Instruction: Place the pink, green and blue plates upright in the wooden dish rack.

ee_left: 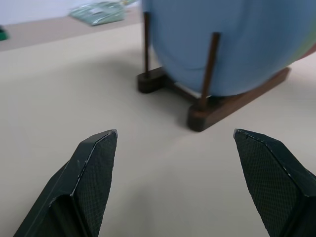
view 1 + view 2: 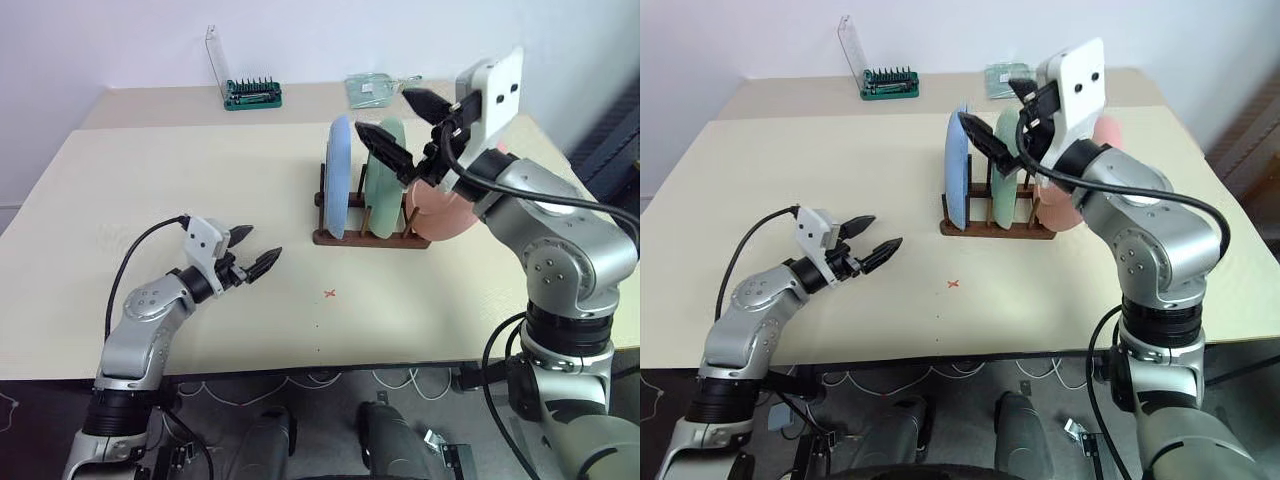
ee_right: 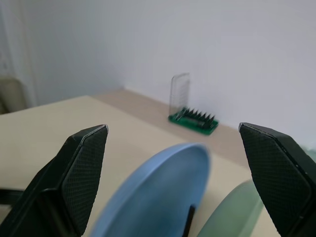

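A: Start with the head camera. Where are the plates?

B: All three stand upright in the wooden dish rack (image 2: 365, 238), far of centre on the worktop (image 2: 150, 200). The blue plate (image 2: 338, 178) is on the left, the green plate (image 2: 385, 180) in the middle, the pink plate (image 2: 440, 212) on the right, partly hidden behind the right arm. A small red cross (image 2: 330, 294) is marked on the worktop nearer than the rack.

A: And the right gripper?

B: The right gripper (image 2: 400, 122) is raised above the rack, over the green plate, its two black fingers spread wide and holding nothing. The left gripper (image 2: 253, 250) hovers low at the near left, well apart from the rack, also spread and empty.

A: What does the left wrist camera add?

B: A close look at the rack's end: two dark rails with thin upright pegs and the blue plate seated between them, its lower edge down by the rails. Both fingertips (image 1: 98, 163) frame bare worktop.

A: The right wrist camera?

B: It looks from above the rims of the blue and green plates toward the far side, where a green tray of upright bits (image 3: 193, 121) sits with a clear lid standing open. A clear packet (image 2: 372, 89) lies to its right in the head view.
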Action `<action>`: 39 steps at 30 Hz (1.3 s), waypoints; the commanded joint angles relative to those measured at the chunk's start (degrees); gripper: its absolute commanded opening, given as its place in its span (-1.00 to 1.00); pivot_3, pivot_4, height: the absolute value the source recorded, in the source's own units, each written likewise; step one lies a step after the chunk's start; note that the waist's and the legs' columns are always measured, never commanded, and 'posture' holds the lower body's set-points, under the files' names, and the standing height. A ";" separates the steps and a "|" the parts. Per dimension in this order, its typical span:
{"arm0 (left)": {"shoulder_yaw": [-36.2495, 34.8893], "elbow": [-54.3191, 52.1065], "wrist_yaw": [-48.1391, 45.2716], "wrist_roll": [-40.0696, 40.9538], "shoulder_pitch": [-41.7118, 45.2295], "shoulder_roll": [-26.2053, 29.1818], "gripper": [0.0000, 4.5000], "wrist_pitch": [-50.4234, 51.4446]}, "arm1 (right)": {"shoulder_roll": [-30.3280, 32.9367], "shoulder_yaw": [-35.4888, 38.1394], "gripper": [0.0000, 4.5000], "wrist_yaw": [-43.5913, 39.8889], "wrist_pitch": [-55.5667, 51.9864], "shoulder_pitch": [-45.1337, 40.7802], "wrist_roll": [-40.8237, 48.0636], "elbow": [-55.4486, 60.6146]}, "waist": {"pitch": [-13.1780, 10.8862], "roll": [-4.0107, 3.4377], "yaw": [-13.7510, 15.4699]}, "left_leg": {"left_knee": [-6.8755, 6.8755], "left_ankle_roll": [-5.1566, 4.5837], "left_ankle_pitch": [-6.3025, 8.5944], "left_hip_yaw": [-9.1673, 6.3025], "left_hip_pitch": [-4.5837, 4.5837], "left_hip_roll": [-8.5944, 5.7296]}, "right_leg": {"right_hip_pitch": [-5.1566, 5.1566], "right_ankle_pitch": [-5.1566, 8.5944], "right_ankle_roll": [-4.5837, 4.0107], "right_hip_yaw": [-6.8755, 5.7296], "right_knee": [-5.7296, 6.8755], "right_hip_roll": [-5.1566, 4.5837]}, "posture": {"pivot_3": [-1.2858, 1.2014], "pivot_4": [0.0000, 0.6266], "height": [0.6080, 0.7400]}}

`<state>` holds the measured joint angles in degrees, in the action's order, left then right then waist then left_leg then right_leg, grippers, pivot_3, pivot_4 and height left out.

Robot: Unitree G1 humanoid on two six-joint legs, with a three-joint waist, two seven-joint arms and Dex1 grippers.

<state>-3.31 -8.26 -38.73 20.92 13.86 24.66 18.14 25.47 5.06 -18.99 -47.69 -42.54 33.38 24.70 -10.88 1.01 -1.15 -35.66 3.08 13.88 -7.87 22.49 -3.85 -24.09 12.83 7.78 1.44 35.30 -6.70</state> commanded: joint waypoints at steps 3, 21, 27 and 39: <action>0.39 -0.05 -0.51 0.13 1.41 -0.42 0.73 -1.22 | -0.82 -0.27 0.92 1.69 1.08 -0.68 -1.06 3.52 | 0.00 0.00 0.15 | 0.00 0.00 0.00 0.00 0.01 0.00 | -0.01 0.00 0.00 0.00 -0.01 0.00 | 0.03 -0.52 1.00; 2.85 0.70 -4.14 0.46 1.74 -0.69 0.73 -0.88 | 36.14 14.03 -0.98 -11.96 10.51 21.47 -18.26 -6.71 | 0.01 -0.22 0.29 | -0.24 -0.24 0.14 0.28 -0.01 0.09 | 0.19 0.03 0.03 0.03 -0.16 -0.04 | 0.03 -0.52 1.00; 3.25 0.94 -4.32 0.12 2.09 -1.10 0.73 -1.03 | 33.61 5.83 -0.98 -12.79 13.87 21.97 -22.13 -5.40 | 0.00 -0.21 0.27 | -0.32 -0.26 0.16 0.28 -0.01 0.08 | 0.27 0.03 0.04 0.03 -0.22 -0.05 | 0.03 -0.52 1.00; 2.93 -0.45 -3.63 0.16 0.08 -0.93 0.73 -1.21 | 31.49 5.46 -0.98 -14.63 15.38 20.13 -23.82 -6.70 | -0.04 -0.21 0.63 | -0.36 -0.27 0.16 0.21 0.02 0.04 | 0.32 0.03 0.05 0.02 -0.24 -0.06 | 0.03 -0.52 1.00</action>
<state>0.29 -6.44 -42.48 20.76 13.88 23.58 18.03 56.11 7.83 -34.10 -33.22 -22.53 10.79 18.42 -10.92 0.79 -0.52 -36.02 2.81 14.04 -7.66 22.51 -3.82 -23.77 12.86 7.83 1.46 35.05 -6.75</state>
